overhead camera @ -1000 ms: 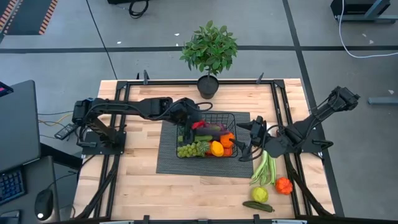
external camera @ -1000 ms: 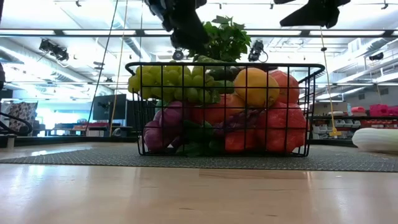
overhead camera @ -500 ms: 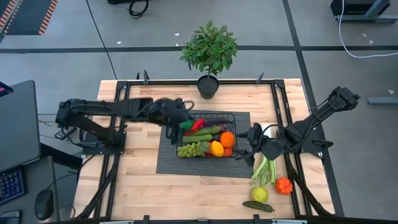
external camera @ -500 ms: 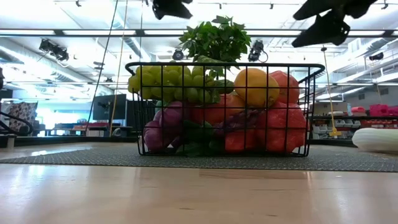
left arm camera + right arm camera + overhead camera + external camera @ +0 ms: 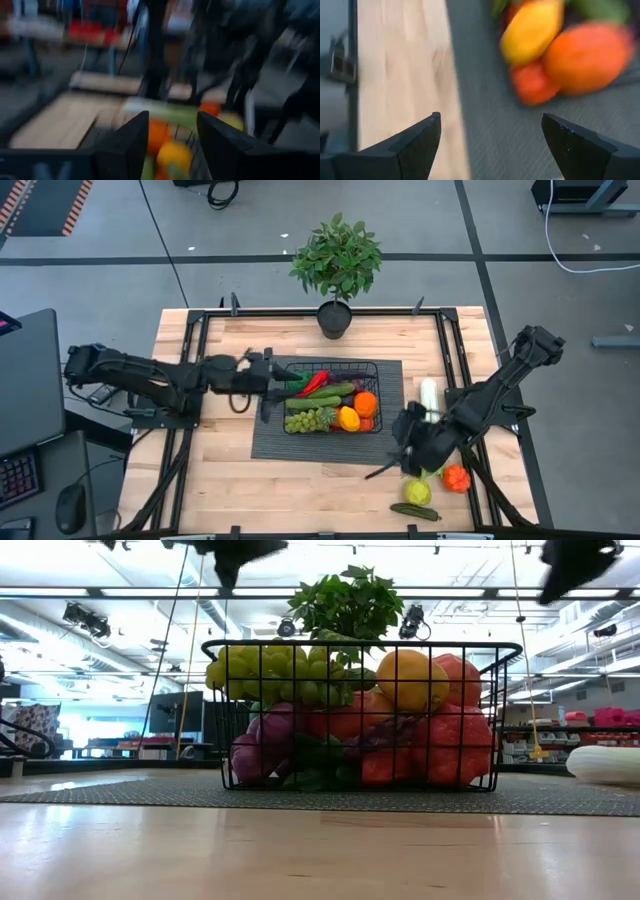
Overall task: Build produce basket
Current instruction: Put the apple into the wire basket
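The black wire basket (image 5: pixel 333 396) stands on a dark ribbed mat (image 5: pixel 300 442), filled with produce: green grapes (image 5: pixel 308 420), a yellow pepper (image 5: pixel 348 418), an orange (image 5: pixel 366 403), a red pepper (image 5: pixel 316 381). My left gripper (image 5: pixel 270 385) hovers level just left of the basket, open and empty (image 5: pixel 172 145). My right gripper (image 5: pixel 392 460) hangs open over the mat's near right corner, tipped downward, nothing between its fingers (image 5: pixel 490 150). A leek (image 5: pixel 428 395), an orange-red fruit (image 5: pixel 457 477), a yellow-green fruit (image 5: pixel 418 492) and a cucumber (image 5: pixel 414 511) lie on the wood at the near right.
A potted plant (image 5: pixel 337 265) stands at the table's far edge behind the basket. Black frame rails (image 5: pixel 190 380) run along the table's left and right sides. Bare wood (image 5: pixel 230 490) lies near the front left. The right arm (image 5: pixel 490 395) partly covers the leek.
My left gripper has drawn back from above the basket toward the table's left edge and tipped from pointing down to level. My right gripper has gone from beside the basket's right side toward the near edge and tipped downward. The produce in the basket has shifted.
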Robot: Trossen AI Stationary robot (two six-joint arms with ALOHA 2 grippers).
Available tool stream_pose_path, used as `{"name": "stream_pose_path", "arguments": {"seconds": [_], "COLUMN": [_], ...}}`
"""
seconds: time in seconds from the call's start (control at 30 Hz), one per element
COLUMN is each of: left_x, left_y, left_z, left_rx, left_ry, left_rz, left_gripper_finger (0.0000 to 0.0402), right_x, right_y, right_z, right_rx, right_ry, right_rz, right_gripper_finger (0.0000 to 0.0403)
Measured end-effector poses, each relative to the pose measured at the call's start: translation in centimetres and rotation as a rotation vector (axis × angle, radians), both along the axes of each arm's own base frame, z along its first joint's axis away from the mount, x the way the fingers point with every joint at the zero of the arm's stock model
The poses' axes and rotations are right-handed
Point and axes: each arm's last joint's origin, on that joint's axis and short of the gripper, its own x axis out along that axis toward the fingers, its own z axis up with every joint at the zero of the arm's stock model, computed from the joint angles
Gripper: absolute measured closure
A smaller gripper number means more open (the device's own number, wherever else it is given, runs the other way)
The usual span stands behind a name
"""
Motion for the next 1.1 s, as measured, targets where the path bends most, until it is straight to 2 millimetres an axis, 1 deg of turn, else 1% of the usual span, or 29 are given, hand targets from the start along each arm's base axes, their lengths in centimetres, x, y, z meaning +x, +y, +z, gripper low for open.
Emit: {"name": "stream_pose_path", "arguments": {"seconds": [0.07,0.13,0.27,0.4,0.5,0.67,0.77,0.9,1.1], "left_x": [-0.4,-0.7,-1.1,-1.4,-1.6,-1.9,-1.9,-2.0,-2.1], "left_y": [-0.5,-1.0,-1.9,-3.2,-4.1,-4.9,-4.9,-4.8,-4.8], "left_z": [-0.5,-1.2,-2.8,-2.9,-2.9,-2.7,-2.6,-1.9,-1.7], "left_rx": [0.012,0.01,0.006,0.003,0.027,0.027,0.065,0.096,0.119], "left_ry": [-0.113,-0.17,-0.145,-0.147,-0.155,-0.174,-0.181,-0.258,-0.282], "left_rz": [-0.009,-0.004,0.011,-0.024,-0.058,-0.08,-0.08,-0.068,-0.063], "left_gripper_finger": [0.023,0.023,0.023,0.023,0.023,0.023,0.023,0.023,0.023], "right_x": [0.0,0.2,0.3,0.1,-0.3,-0.9,-1.3,-1.4,-1.0], "right_y": [1.0,2.2,4.4,5.8,6.5,7.2,7.6,7.8,7.7], "right_z": [-0.6,-1.3,-3.4,-4.9,-5.4,-5.3,-5.2,-5.5,-6.6], "right_rx": [0.026,0.076,0.178,0.265,0.31,0.38,0.412,0.408,0.358], "right_ry": [0.115,0.194,0.336,0.462,0.529,0.571,0.594,0.58,0.547], "right_rz": [-0.008,-0.014,-0.034,-0.097,-0.14,-0.221,-0.256,-0.286,-0.336], "right_gripper_finger": [0.0055,0.0055,0.0055,0.0055,0.0055,0.0054,0.005,0.0038,0.0007]}}
